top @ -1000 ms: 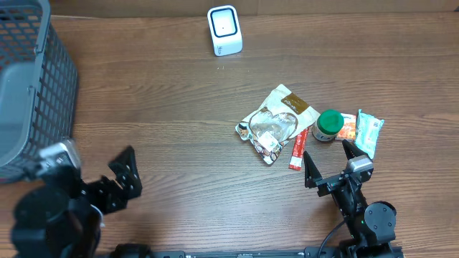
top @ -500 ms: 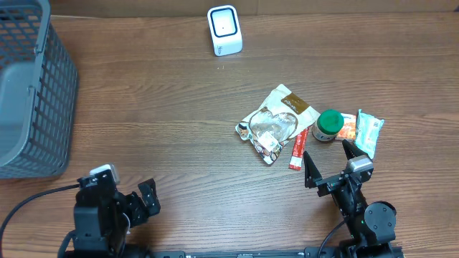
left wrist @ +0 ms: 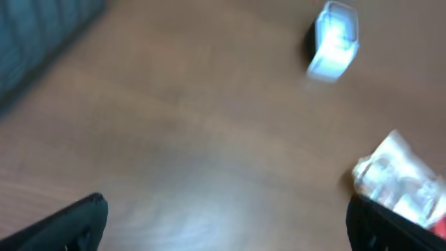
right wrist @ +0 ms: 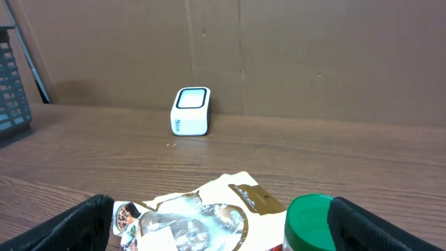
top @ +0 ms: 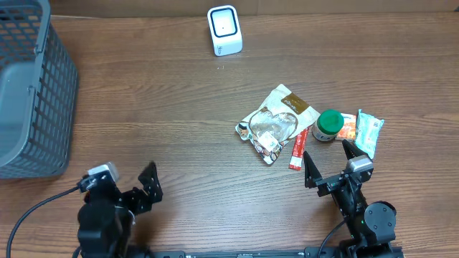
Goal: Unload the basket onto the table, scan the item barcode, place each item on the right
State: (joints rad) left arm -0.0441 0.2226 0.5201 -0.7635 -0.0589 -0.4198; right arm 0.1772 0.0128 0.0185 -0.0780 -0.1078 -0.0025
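The white barcode scanner [top: 224, 30] stands upright at the far edge of the table. Right of centre lie several items: a cream-and-brown snack pouch [top: 276, 123], a red stick pack [top: 297, 150], a green-lidded jar [top: 329, 125], an orange packet [top: 347, 127] and a pale teal packet [top: 369, 131]. My right gripper [top: 330, 163] is open just in front of them, touching nothing. Its wrist view shows the pouch [right wrist: 202, 216] and green lid [right wrist: 313, 219] between its fingertips, with the scanner [right wrist: 191, 111] beyond. My left gripper [top: 143, 190] is open and empty at the front left. Its blurred view shows the scanner [left wrist: 334, 42] and pouch [left wrist: 401, 178].
A grey mesh basket [top: 32, 93] fills the table's left edge and shows at the left in the right wrist view [right wrist: 10, 77]. A brown cardboard wall [right wrist: 279, 56] backs the table behind the scanner. Bare wood lies between the basket and the items.
My left arm has come down lower at the front left of the table, its gripper now pointing toward the centre. The right arm and the items have not moved.
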